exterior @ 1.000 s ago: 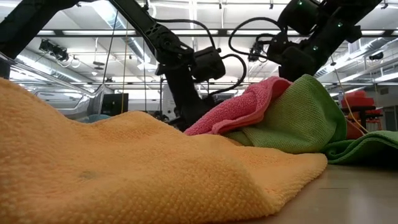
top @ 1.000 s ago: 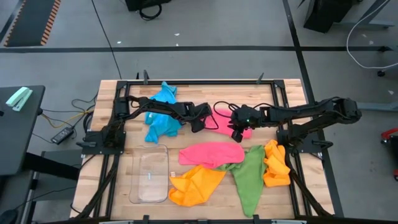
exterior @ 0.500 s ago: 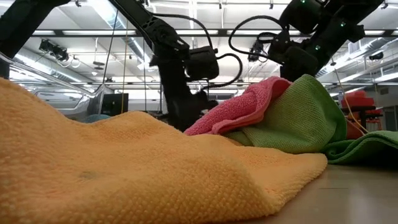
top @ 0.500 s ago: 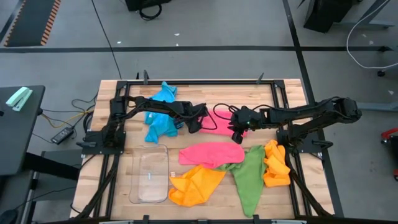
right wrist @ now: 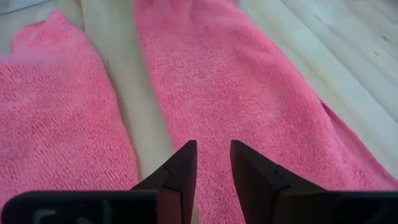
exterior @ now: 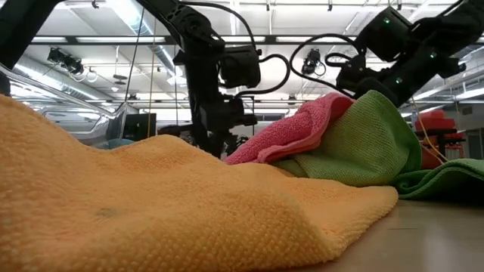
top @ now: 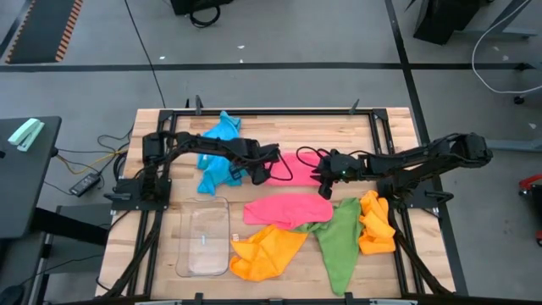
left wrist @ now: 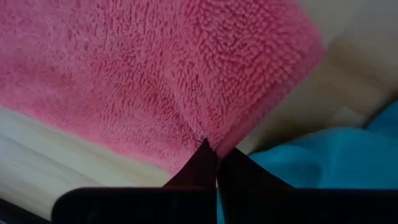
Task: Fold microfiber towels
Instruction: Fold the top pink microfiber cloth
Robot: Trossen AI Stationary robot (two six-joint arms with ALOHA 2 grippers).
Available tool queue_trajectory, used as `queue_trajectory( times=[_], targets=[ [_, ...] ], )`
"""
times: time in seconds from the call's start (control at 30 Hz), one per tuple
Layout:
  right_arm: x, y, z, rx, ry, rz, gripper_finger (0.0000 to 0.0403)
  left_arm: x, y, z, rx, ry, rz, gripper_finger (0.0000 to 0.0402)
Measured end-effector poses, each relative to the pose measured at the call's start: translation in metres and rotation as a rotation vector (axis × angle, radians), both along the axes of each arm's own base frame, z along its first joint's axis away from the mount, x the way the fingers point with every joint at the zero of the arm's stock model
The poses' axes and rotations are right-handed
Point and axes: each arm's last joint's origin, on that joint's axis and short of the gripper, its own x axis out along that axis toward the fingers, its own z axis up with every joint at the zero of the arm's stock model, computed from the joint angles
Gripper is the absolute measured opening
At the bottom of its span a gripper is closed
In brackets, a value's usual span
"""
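A pink microfiber towel lies stretched across the middle of the table between my two grippers. My left gripper is shut on its left end. My right gripper is at its right end, fingers narrowly apart with pink pile below them. A second pink towel lies nearer the front. A sky blue towel sits bunched at the far left. An orange towel, a green one and another orange one lie along the front and right. My left gripper pinches the pink towel's edge beside a corner between its two shut fingertips, coming steeply from above. The cloth fans away from the tips, and a part of it rests on the wood. My right gripper is above the towel's right end, slanting down from the table's right. The fingers do not touch the towel. The towel runs forward from them, flat on the table.
A clear plastic tray stands at the front left. The black frame rails run around the table top. Bare wood shows at the far side and beside the tray. In the low view the orange towel fills the foreground.
My left gripper has gone toward the table's left edge and risen a little, tipping steeper. The pink towel's left end has come with it, so the towel now lies farther left. My right gripper has dipped toward the table.
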Motion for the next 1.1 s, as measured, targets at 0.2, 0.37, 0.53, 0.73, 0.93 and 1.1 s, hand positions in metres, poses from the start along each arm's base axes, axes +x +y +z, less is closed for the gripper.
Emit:
queue_trajectory(
  times=[0.2, 0.37, 0.53, 0.73, 0.93, 1.1],
  targets=[
    [0.005, 0.000, -0.013, 0.018, 0.008, -0.015, 0.0106, -0.001, -0.004, 0.012, 0.020, -0.016, -0.025, 0.0007],
    [0.016, -0.004, -0.022, 0.017, -0.012, -0.026, 0.0106, -0.005, -0.006, 0.024, 0.019, 0.000, -0.032, 0.0005],
    [0.026, -0.012, -0.030, 0.006, -0.023, -0.051, 0.0106, -0.005, -0.006, 0.034, 0.003, 0.031, 0.014, 0.0008],
    [0.046, -0.021, -0.038, -0.018, -0.048, -0.015, 0.0106, -0.012, -0.008, 0.040, -0.009, 0.059, 0.059, 0.0007],
    [0.087, -0.031, -0.039, -0.025, -0.049, 0.074, 0.0106, -0.023, -0.013, 0.050, -0.020, 0.105, 0.090, 0.0006],
    [0.116, -0.035, -0.038, -0.031, -0.029, 0.144, 0.0106, -0.027, -0.018, 0.058, -0.020, 0.092, 0.106, 0.0012]
  ],
)
